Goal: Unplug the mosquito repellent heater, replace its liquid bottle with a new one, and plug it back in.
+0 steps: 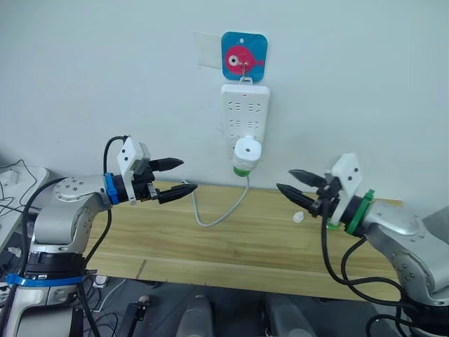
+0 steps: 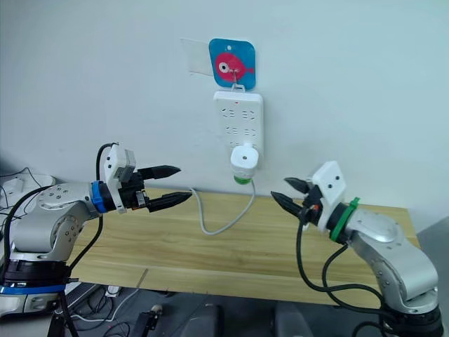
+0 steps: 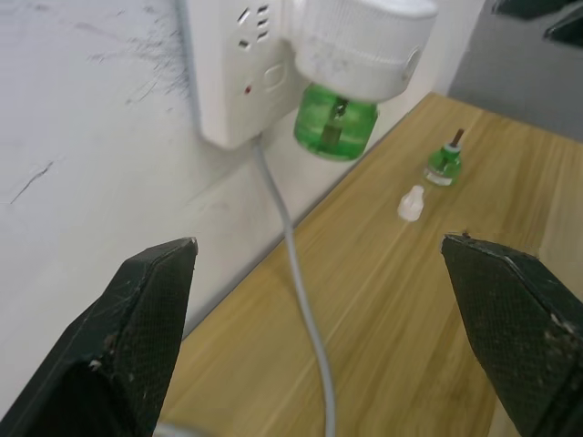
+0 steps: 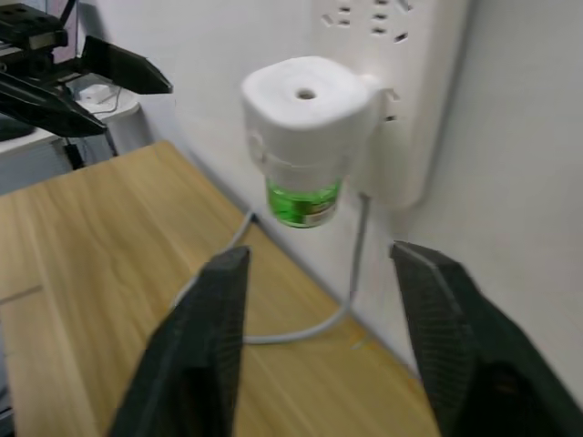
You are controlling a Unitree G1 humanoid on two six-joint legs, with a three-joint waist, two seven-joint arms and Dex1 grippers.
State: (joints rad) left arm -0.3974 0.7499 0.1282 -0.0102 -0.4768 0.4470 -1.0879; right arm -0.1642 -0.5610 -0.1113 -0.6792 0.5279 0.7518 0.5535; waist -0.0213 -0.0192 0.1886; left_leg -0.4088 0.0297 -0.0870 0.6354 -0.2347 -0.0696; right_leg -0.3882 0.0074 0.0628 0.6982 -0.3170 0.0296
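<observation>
The white mosquito repellent heater (image 1: 248, 151) is plugged into the lowest socket of a white power strip (image 1: 245, 112) hanging on the wall. A green liquid bottle (image 4: 303, 202) is screwed in under the heater. Another small green bottle (image 3: 444, 164) with a bare wick stands on the table, with a white cap (image 3: 412, 202) lying beside it. My left gripper (image 1: 188, 175) is open in the air to the left of the heater, pointing toward it. My right gripper (image 1: 285, 180) is open to the heater's right and slightly lower. Both grippers are empty and well apart from the heater.
The strip's grey cable (image 1: 217, 217) drops from the strip and loops across the wooden table (image 1: 231, 253). A blue plate with a pink fish (image 1: 243, 56) holds the strip's hook. Loose cables and a white object lie off the table's left end (image 1: 10, 182).
</observation>
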